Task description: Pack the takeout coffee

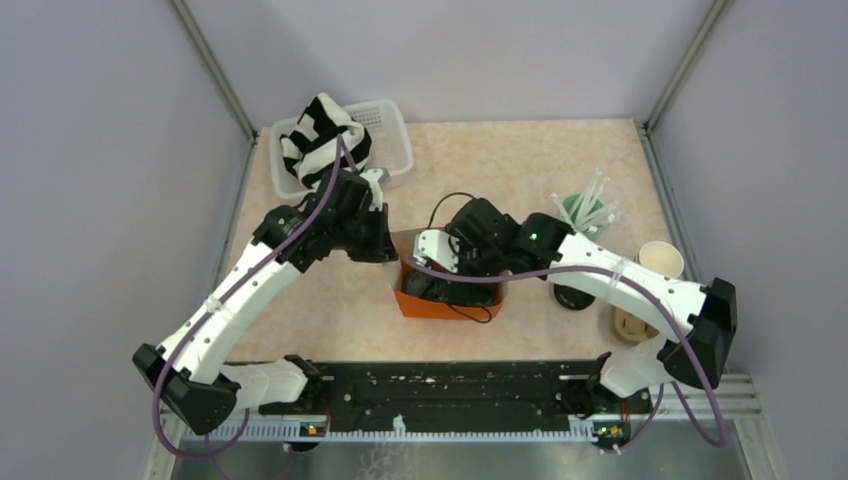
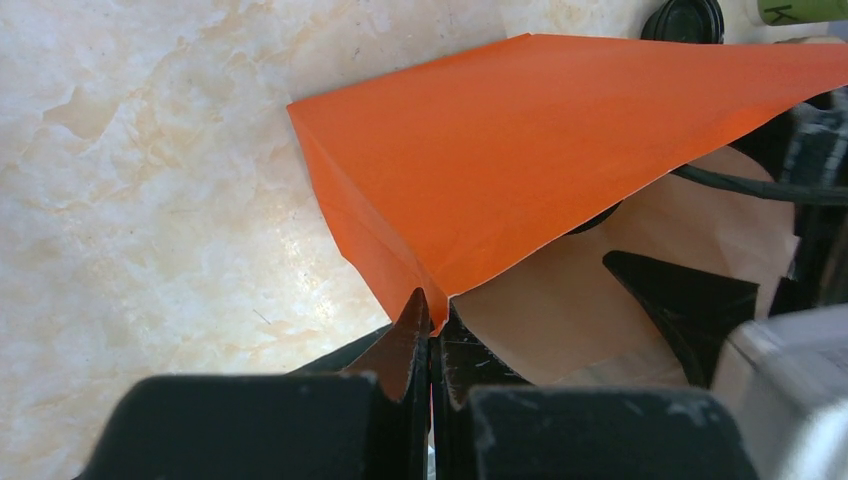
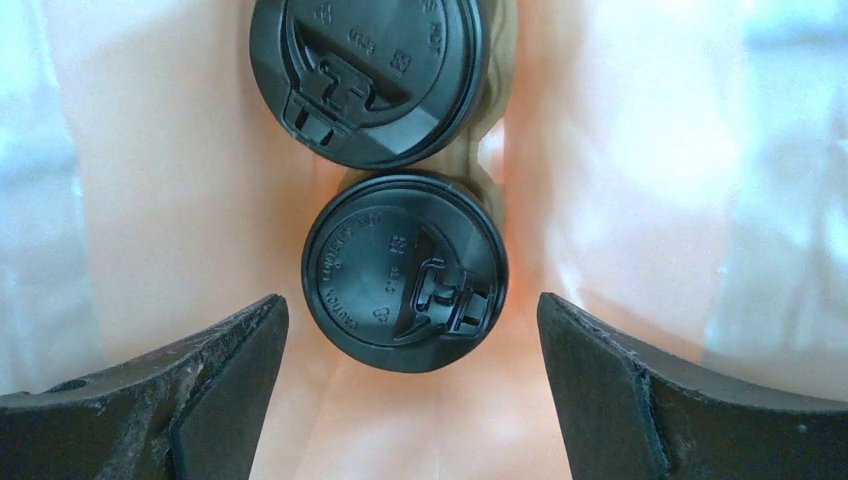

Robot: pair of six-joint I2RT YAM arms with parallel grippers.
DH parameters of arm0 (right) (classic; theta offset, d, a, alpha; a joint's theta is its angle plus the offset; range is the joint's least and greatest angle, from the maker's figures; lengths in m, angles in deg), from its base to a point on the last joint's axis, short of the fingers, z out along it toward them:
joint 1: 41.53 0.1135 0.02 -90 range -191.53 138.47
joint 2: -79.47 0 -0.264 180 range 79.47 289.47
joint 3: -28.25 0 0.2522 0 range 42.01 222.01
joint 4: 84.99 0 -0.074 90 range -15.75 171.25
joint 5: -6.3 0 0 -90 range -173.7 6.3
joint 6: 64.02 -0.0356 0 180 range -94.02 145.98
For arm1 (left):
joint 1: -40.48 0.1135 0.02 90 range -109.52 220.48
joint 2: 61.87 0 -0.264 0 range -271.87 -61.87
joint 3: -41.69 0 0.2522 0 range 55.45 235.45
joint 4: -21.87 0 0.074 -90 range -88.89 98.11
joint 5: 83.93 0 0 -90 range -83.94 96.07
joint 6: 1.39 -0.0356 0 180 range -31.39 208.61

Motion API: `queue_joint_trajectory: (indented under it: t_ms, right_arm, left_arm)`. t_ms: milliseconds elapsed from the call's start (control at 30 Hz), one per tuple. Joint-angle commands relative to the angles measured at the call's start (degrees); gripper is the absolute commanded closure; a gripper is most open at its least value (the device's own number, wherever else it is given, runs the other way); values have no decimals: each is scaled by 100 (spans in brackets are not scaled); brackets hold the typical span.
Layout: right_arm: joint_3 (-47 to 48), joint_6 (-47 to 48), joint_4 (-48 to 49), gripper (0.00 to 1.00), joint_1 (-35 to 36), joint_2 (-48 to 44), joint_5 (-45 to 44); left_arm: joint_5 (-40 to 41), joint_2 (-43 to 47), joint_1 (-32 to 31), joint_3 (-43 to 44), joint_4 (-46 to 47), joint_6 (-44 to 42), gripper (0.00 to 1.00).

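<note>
Below, R gripper point(image 3: 408, 310), jaws spread wide w/ nothing held, hangs over two black-lidded cups inside the orange bag point(image 2: 560, 150): nearer cup point(image 3: 405, 270) touching farther cup point(image 3: 365, 70). L gripper point(image 2: 430, 312) is pinched closed on the bag's rim. Top view alone shows whole straw tumbler point(image 1: 577, 207) & white basket point(image 1: 395, 150) holding striped cloth point(image 1: 320, 140), all on the surface point(image 1: 480, 160), bag mid-surface between both arms.

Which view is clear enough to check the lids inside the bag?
Right wrist: upper lid and lower lid sharp, lettering legible; bag walls washed out. Left wrist: orange bag crisp, left gripper softer. Top external: right arm hides the bag's inside.
</note>
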Motion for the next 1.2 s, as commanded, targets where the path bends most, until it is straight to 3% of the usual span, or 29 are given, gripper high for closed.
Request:
queue_joint_trajectory:
  t_ms: [0,367,567,700,867,933,1033,1167]
  right_arm:
    - [637,-405,-333,6,142,114,-192]
    - [1655,-1005,-980,5,312,-3,-750]
    - [2427,-1437,-1184,5,321,-337,-729]
    - [2665,-1886,-638,6,321,-835,-1088]
    - [2271,-2378,637,5,211,-1520,-2542]
    - [2126,-2324,911,6,-42,-1591,-3257]
    - [2009,-2445,1040,8,-925,-1499,-3459]
    - [1956,-2822,547,9,-2632,-995,-2352]
  left_arm:
    - [-38,-187,0,224,35,63,100]
    - [25,-368,8,384,-33,53,100]
    - [16,-430,4,470,-49,28,92]
    - [57,-515,4,662,-146,-31,83]
    - [78,-545,6,855,-219,-112,69]
    - [86,-538,2,914,-267,-122,62]
    - [79,-488,0,959,-302,-131,52]
    - [132,-354,13,1034,-373,-127,38]
